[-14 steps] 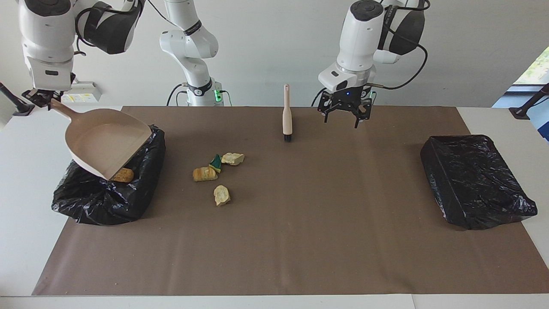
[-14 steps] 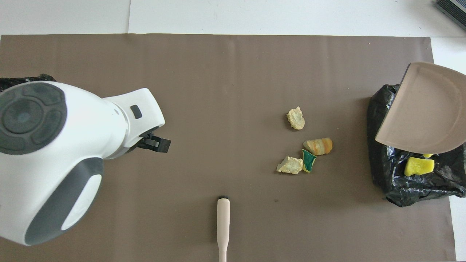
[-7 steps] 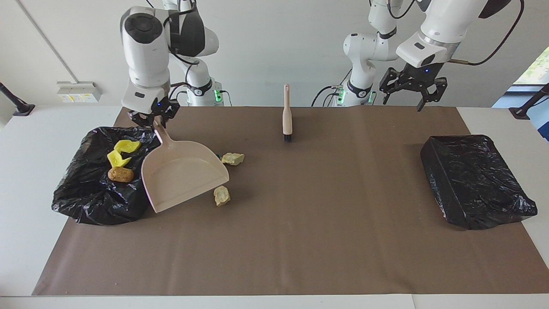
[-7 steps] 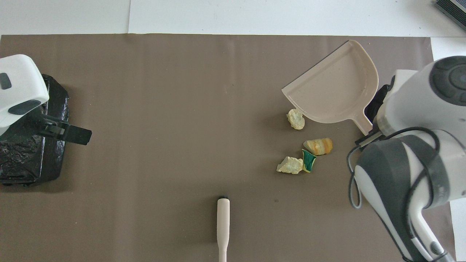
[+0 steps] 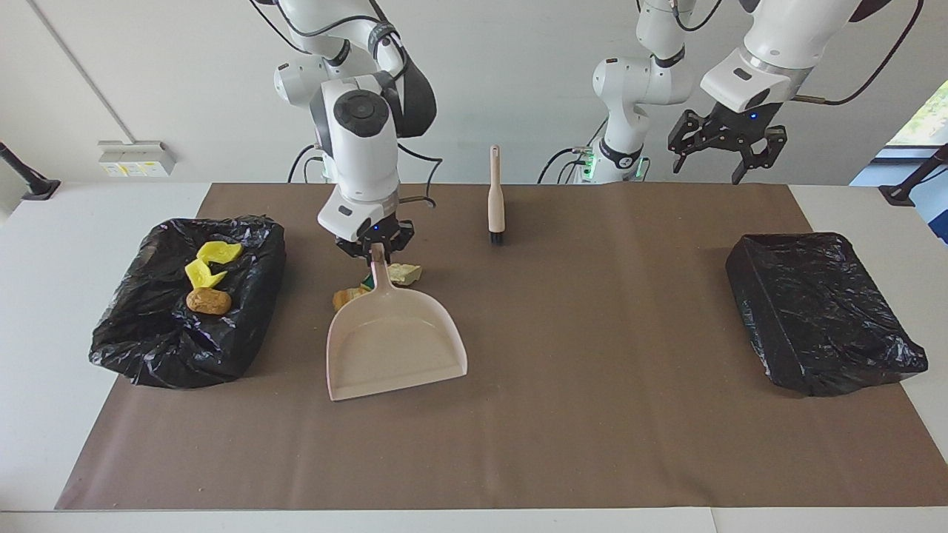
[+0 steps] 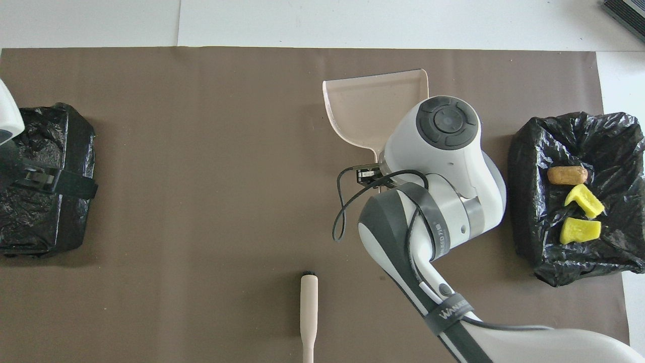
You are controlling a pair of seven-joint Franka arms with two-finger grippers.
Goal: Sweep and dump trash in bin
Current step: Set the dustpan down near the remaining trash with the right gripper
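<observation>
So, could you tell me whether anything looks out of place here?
Some trash lumps lie on the mat beside the dustpan's handle, nearer the robots than its open edge. The brush lies untouched.

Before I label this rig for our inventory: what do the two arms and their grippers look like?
Both arms are glossy white with dark grey joint caps and black cables looping outside. The right arm has a black band lettered in white near its base. The left gripper and right gripper are black link mechanisms, each with a small blue light.
</observation>
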